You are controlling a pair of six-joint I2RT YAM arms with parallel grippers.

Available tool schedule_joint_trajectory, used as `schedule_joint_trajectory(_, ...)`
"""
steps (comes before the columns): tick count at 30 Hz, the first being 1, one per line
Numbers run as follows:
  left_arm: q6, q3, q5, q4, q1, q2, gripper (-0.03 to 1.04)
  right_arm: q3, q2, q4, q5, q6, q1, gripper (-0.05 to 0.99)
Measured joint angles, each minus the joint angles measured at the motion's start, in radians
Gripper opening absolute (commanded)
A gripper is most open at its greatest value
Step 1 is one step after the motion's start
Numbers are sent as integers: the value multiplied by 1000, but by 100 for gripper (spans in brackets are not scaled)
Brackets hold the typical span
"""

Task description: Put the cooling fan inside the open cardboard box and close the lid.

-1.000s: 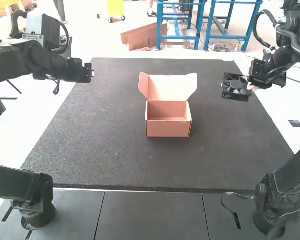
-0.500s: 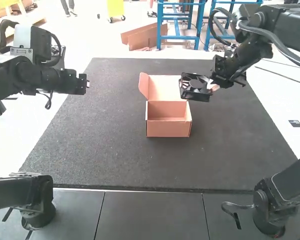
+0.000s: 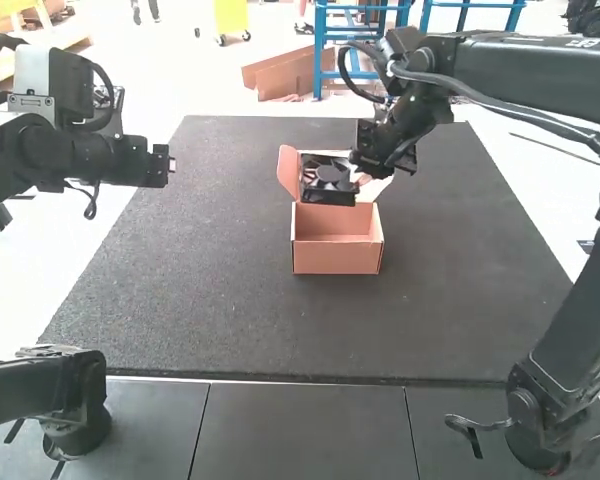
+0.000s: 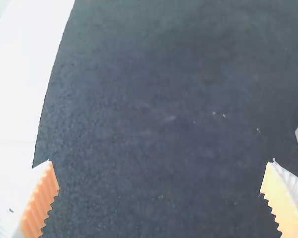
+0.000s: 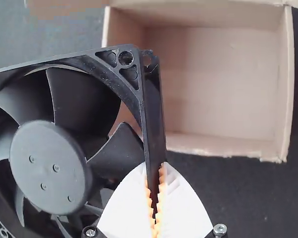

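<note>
Black mat point(image 3: 210, 270) covers most of the table, and it feels bumpy to look at, like rough felt. White tabletop point(image 3: 40, 250) shows along the mat's left side. Lots of bare mat lies in front of the box, and on both its sides, so there is plenty of room there.

One long black arm comes from the right and bends over the middle of the mat. Another arm stays off at the left side, well apart from the box.

Next comes the box point(image 3: 337, 252). It is small, made of plain brown cardboard, and sits near the middle of the mat. Its top is open. Its lid point(image 3: 289, 172) stands straight up at the back. From the right wrist view, the inside looks bare and brown.

Then the fan point(image 3: 329, 183). It is black, with a square frame, curved blades and a round hub. It hangs tilted in the air, right over the back part of the open box and in front of the lid.

Holding it is the right gripper point(image 3: 368, 168), which pinches one thin edge of the fan's frame between its orange pads point(image 5: 150, 201).

Last, the left gripper point(image 3: 167, 163) hangs over the mat's left edge. Its fingers point(image 4: 38, 201) are spread wide, with nothing between them.
</note>
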Motion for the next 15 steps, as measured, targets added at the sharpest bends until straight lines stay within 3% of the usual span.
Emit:
schedule_joint_trajectory(7, 0, 0, 0, 6, 0, -19, 97, 8, 96, 94, 104, -1, 1, -1)
schedule_joint_trajectory(15, 0, 0, 0, 10, 2, -19, 97, 6, 225, 158, 175, -8, 0, -1)
